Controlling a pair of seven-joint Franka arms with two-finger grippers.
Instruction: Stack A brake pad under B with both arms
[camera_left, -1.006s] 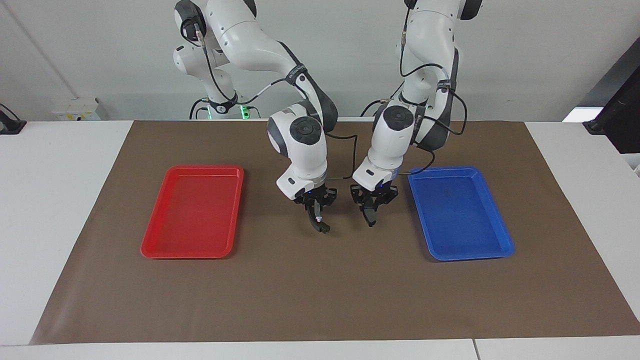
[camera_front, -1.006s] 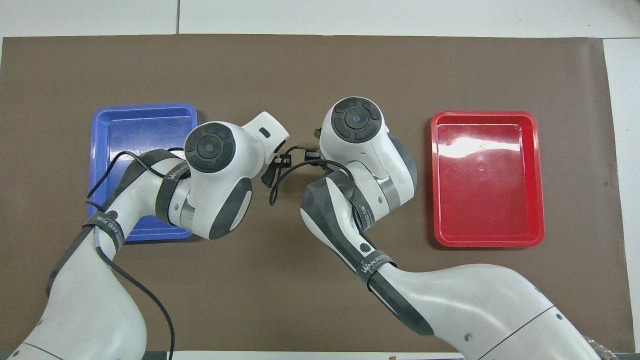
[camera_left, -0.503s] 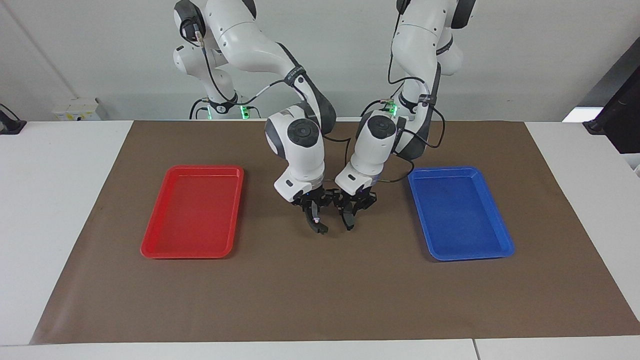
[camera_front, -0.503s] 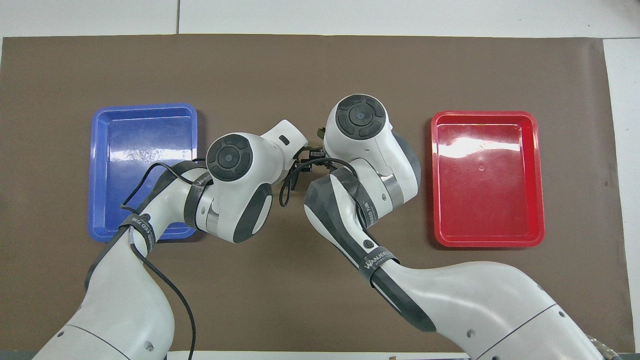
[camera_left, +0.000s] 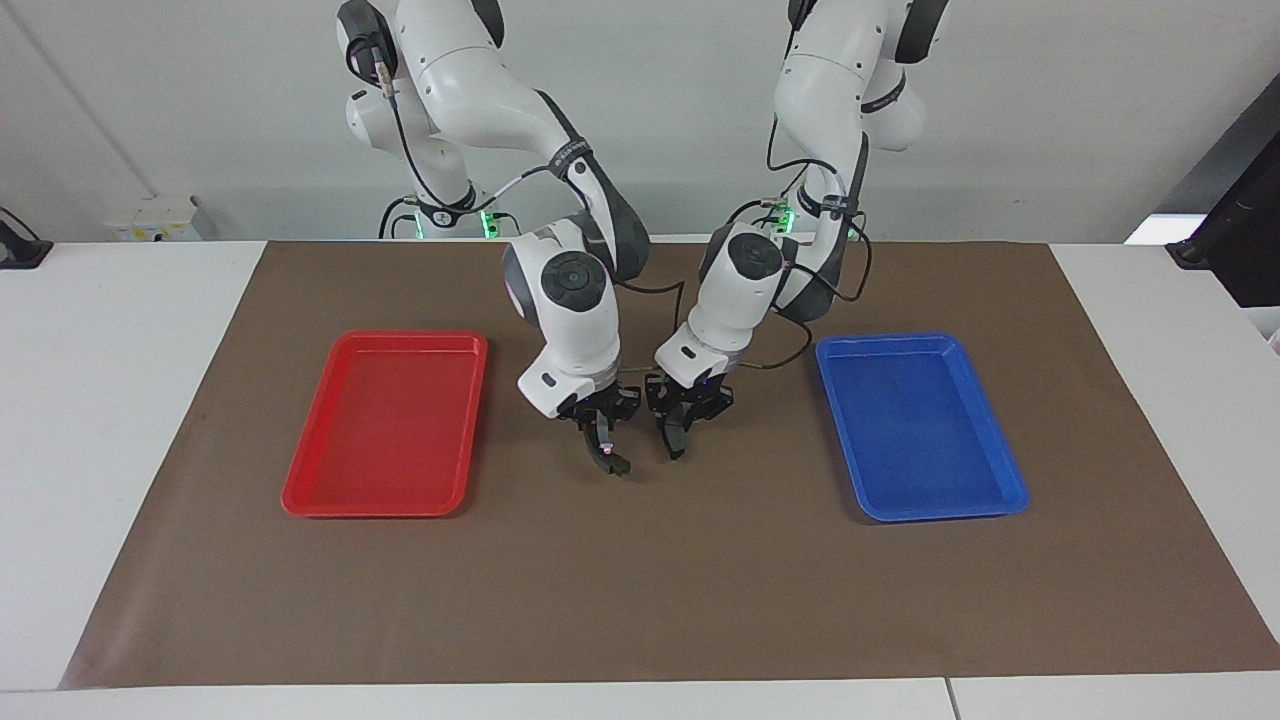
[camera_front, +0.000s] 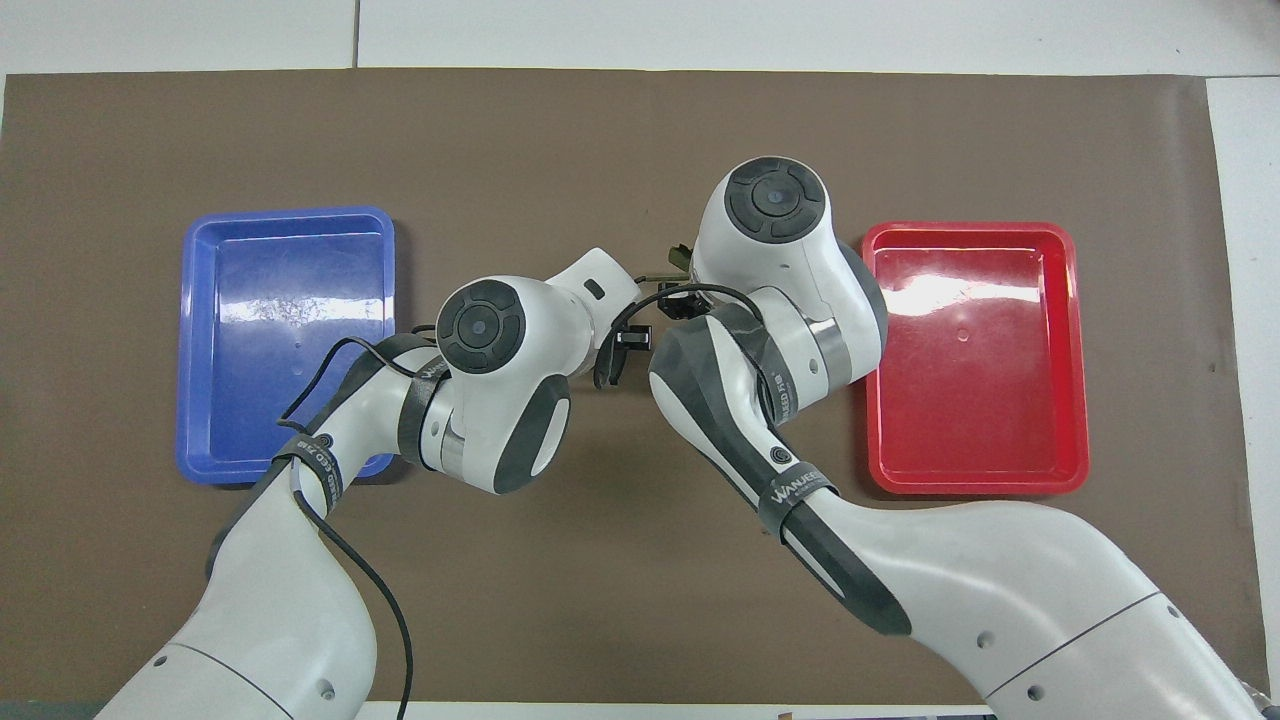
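My right gripper (camera_left: 601, 432) is shut on B (camera_left: 612, 460), the long black crescent piece with a pale rivet. It hangs from the fingers just above the brown mat (camera_left: 640, 580), between the two trays. My left gripper (camera_left: 683, 420) is close beside it, shut on the A brake pad (camera_left: 677, 442), a short dark pad that also hangs above the mat. The two pieces are a small gap apart and do not touch. In the overhead view both wrists cover the grippers and the pieces.
A red tray (camera_left: 410, 338) lies toward the right arm's end of the mat, and a blue tray (camera_left: 890, 340) lies toward the left arm's end. Both also show in the overhead view, the red tray (camera_front: 965, 229) and the blue tray (camera_front: 290, 214).
Both grippers have moved toward the red tray with their pieces. My left gripper has moved farther from the blue tray's edge and closed some of the gap to my right gripper.
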